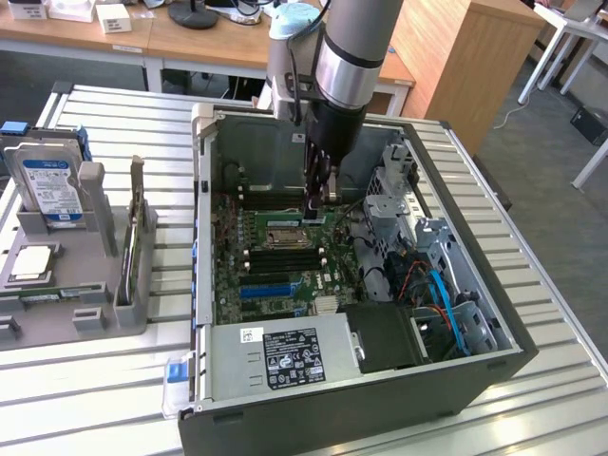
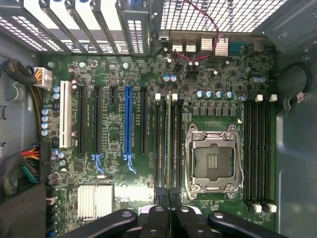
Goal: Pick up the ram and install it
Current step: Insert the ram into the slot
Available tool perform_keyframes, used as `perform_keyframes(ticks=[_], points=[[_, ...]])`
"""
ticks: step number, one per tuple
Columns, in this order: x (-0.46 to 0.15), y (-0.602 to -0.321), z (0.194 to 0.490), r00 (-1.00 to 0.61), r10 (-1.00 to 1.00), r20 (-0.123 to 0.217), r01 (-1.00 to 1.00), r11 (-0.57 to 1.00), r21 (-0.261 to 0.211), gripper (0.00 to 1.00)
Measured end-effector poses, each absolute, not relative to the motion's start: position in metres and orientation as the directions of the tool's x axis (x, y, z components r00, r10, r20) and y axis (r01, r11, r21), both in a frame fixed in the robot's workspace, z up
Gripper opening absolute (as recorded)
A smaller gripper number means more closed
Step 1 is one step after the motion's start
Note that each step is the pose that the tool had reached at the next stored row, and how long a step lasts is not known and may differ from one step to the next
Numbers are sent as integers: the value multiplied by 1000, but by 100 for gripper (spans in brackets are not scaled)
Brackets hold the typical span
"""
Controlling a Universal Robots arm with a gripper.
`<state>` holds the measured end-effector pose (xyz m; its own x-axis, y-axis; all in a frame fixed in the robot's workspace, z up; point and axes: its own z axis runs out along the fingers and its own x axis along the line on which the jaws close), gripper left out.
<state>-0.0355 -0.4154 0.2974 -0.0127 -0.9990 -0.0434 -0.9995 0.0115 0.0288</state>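
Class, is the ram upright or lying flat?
Upright: the ram stands on edge between the gripper fingers, in line with the memory slots. Seated or not: cannot tell.

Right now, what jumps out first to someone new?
The gripper reaches deep into the open PC case, low over the memory slots next to the empty CPU socket. A thin stick, apparently the ram, lies edge-on along one slot, in line with the gripper.

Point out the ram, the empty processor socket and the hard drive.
ram (image 2: pixel 168 144): wrist view, its thin upper edge.
processor socket (image 2: pixel 214 161): wrist view, its open middle.
hard drive (image 1: pixel 46 182): exterior view, its blue-and-white label.
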Motion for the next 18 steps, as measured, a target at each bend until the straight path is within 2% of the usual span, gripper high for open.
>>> perform_keyframes(ticks=[18], points=[[-36, -416, 287, -27, -999, -44, -999, 25, 29, 12]])
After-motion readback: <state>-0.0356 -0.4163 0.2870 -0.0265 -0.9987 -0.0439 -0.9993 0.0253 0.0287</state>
